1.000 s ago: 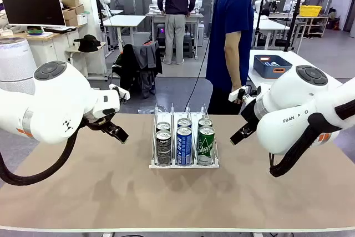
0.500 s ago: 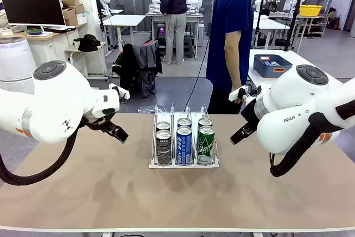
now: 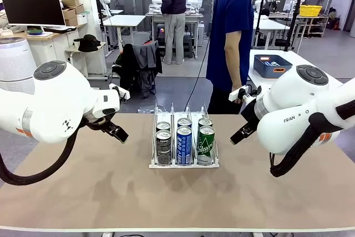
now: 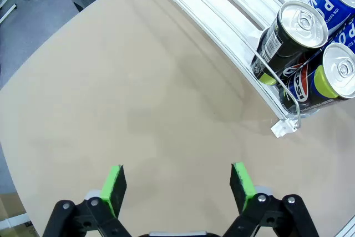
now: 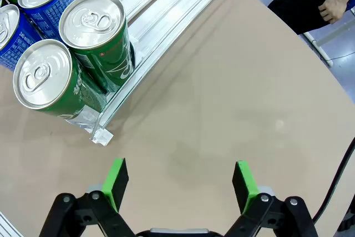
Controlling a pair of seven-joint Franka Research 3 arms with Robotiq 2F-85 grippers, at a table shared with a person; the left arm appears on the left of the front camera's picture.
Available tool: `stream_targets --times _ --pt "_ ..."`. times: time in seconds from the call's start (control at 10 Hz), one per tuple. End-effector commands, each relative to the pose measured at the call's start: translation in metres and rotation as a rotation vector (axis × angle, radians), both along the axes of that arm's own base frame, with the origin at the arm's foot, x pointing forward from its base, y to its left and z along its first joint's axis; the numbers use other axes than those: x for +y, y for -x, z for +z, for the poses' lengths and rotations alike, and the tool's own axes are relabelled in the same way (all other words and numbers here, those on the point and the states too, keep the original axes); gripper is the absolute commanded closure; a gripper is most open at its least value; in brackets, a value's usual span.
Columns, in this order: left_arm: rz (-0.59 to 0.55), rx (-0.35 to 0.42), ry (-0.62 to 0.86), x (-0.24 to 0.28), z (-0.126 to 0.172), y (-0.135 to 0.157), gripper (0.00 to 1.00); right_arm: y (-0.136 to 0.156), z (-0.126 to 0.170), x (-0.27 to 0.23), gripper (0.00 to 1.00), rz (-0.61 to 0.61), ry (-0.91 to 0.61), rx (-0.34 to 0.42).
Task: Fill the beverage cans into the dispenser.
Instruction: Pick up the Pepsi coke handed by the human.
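You are looking at a rack [image 3: 183, 165] that is sitting in the middle of the table [image 3: 100, 192], between your two arms. Six cans are standing upright in it, two to a lane, crowding the end nearest you. The dark cans [image 3: 163, 147] are filling the left lane, the blue cans [image 3: 183, 145] the middle one and the green cans [image 3: 206, 144] the right one. The far half of every lane is lying bare.

Your left claw [image 4: 180, 180] is hovering over bare tabletop to the left of the rack, apart from it. Its jaws are gaping wide and it is gripping nothing between the green pads [image 4: 115, 187]. In its wrist view the dark cans are showing at the upper right, leaning against the rack's thin front rail [image 4: 288, 99].

Your right claw [image 5: 180, 180] is hanging above the table near the rack's right front corner. Its jaws are also spreading wide and holding nothing. The green cans are sitting at the upper left of its wrist view.

A person [image 3: 230, 37] in a blue top is standing at the far edge of the table, and a hand [image 5: 334, 5] is showing at the top right of the right wrist view.
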State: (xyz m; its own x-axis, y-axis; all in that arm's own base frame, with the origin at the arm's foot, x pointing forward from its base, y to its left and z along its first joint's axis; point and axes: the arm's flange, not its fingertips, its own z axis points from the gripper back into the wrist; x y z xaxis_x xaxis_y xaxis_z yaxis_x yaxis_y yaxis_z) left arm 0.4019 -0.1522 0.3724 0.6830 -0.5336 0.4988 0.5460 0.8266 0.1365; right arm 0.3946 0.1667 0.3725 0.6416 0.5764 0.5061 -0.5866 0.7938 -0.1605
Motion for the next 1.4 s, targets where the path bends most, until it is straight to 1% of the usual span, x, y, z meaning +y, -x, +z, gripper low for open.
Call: stream_targets --times 0.0,0.1,0.2,0.3,0.5,0.6,0.7,0.8,0.9,1.0,1.1,1.2,1.3 --pt "0.0 0.0 0.0 0.0 0.0 0.0 0.0 0.0 0.0 0.0 0.0 0.0 0.0 0.0" --pt "-0.015 0.028 -0.011 -0.009 0.004 0.004 0.0 0.005 0.005 0.003 0.0 0.046 0.027 0.016" --pt "-0.072 0.087 0.015 -0.011 0.007 -0.003 0.0 -0.003 0.014 -0.001 0.0 0.064 0.018 0.044" --pt "-0.132 0.158 0.008 -0.001 0.015 -0.004 0.0 -0.002 0.021 0.002 0.0 0.081 -0.024 0.099" --pt "-0.19 0.186 0.053 0.003 0.031 -0.01 0.0 -0.009 0.045 -0.009 0.0 0.161 -0.1 0.178" --pt "-0.246 0.21 0.072 0.003 0.043 -0.009 0.0 -0.009 0.058 -0.014 0.0 0.183 -0.158 0.212" --pt "-0.317 0.22 0.067 0.009 0.058 -0.017 0.0 -0.012 0.071 -0.017 0.0 0.216 -0.21 0.228" --pt "-0.355 0.213 0.08 0.012 0.069 -0.021 0.0 -0.017 0.085 -0.022 0.0 0.243 -0.253 0.235" --pt "-0.46 0.212 0.163 0.018 0.09 -0.02 0.0 -0.015 0.097 -0.028 0.0 0.28 -0.296 0.248" --pt "-0.531 0.187 0.245 0.026 0.107 -0.016 0.0 -0.011 0.109 -0.037 0.0 0.322 -0.348 0.248" --pt "-0.568 0.145 0.307 0.035 0.119 -0.016 0.0 -0.01 0.119 -0.049 0.0 0.364 -0.406 0.232" --pt "-0.577 0.104 0.358 0.044 0.129 -0.014 0.0 -0.006 0.126 -0.059 0.0 0.392 -0.441 0.204" --pt "-0.531 0.047 0.389 0.053 0.133 -0.013 0.0 -0.004 0.128 -0.063 0.0 0.367 -0.417 0.159"
